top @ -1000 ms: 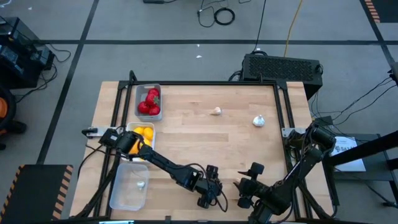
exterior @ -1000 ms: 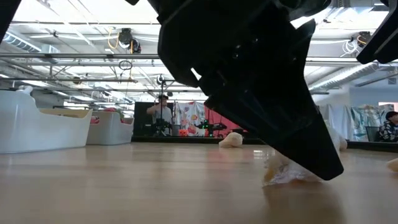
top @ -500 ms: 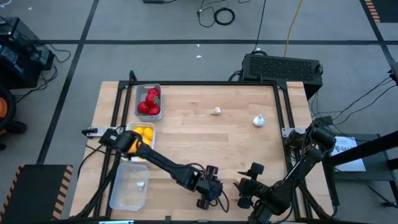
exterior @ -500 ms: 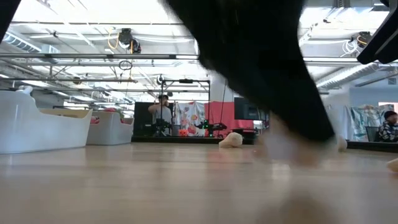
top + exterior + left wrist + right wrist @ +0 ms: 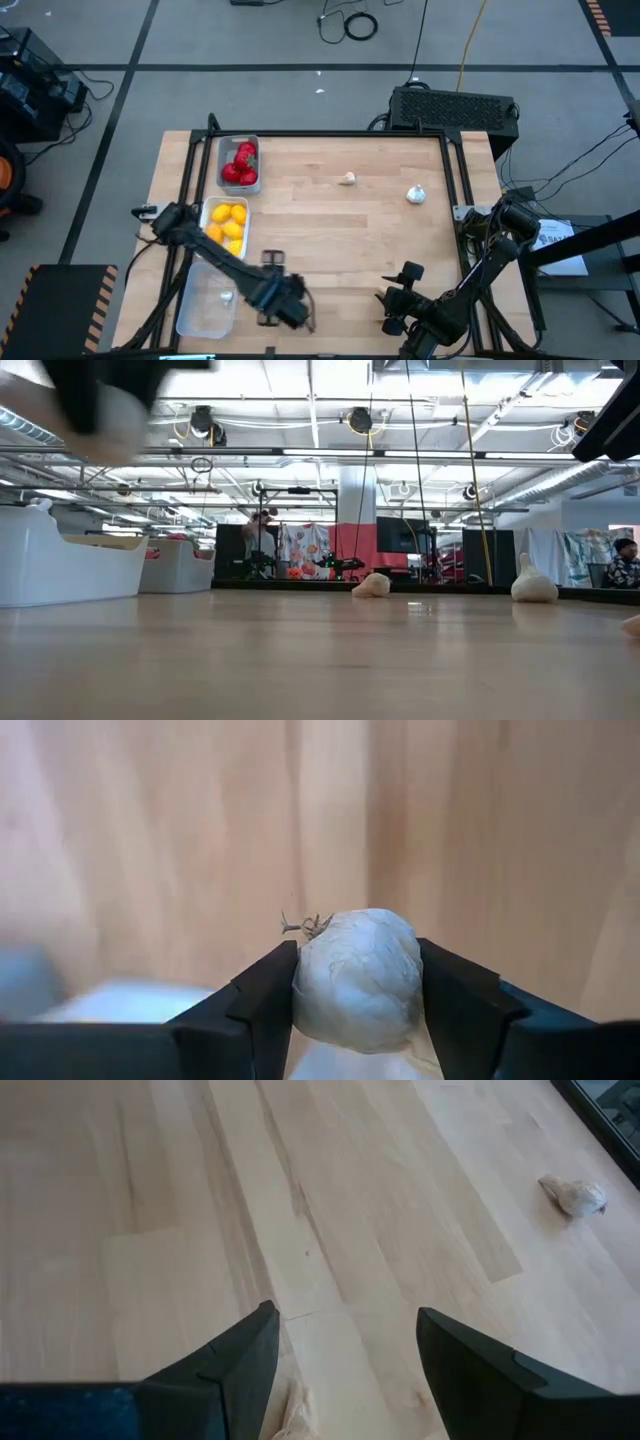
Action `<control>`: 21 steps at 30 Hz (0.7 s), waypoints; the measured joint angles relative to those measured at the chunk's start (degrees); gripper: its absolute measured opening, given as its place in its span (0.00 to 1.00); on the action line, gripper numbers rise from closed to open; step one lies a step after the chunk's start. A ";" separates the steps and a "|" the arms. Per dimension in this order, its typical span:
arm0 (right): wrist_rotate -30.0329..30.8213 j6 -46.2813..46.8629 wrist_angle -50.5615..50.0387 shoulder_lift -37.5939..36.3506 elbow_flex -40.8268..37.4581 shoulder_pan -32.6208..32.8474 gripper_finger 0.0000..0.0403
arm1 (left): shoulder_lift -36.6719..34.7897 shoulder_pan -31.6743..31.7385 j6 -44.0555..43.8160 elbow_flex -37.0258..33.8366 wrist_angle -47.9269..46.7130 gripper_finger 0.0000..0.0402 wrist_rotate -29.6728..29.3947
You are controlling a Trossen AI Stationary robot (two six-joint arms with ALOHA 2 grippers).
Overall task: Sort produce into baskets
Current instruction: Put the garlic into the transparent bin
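- Produce, seen from above: your red pieces (image 5: 239,165) fill the far basket (image 5: 239,140), the yellow-orange ones (image 5: 229,222) sit in the middle basket (image 5: 209,208), and one pale bulb (image 5: 227,296) lies in the near basket (image 5: 198,310). Three whitish pieces wait on the table (image 5: 330,230): a small clove (image 5: 347,179), a garlic bulb (image 5: 416,194) and one by the right gripper's fingers, well apart from the baskets. By that count, you are most of the way through. The left gripper (image 5: 285,310) hangs just beside the near basket; its load is hidden from this angle. The right gripper (image 5: 397,300) waits near the table's front edge.
- Low view: two of the loose pieces, the clove (image 5: 372,584) and the bulb (image 5: 533,584), stand on the wood. A pale sliver at the right border is cut off and cannot be identified; a dark blur fills the upper left corner. A person stands far back in the room.
- Left wrist view: the fingers (image 5: 258,1003) are clamped on a garlic head (image 5: 356,978), held clear above the wood. A pale shape below is too blurred to name for certain.
- Right wrist view: the fingers (image 5: 235,1360) stand apart, holding nothing. A pale scrap (image 5: 292,1415) between them is cut off by the edge; the clove (image 5: 574,1194) lies farther out.
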 joint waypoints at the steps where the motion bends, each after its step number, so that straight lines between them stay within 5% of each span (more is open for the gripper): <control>1: 0.05 0.00 0.13 0.00 0.00 0.01 0.56 | -0.44 -1.04 -1.84 -0.01 -2.47 0.47 -0.57; 10: 0.03 -0.02 0.64 0.02 0.02 0.00 0.56 | -2.18 -9.32 -7.83 -2.53 -6.96 0.47 0.16; 21: 0.03 -0.48 1.01 0.02 0.02 0.00 0.56 | -10.12 -14.32 -17.28 -20.69 -6.70 0.47 8.97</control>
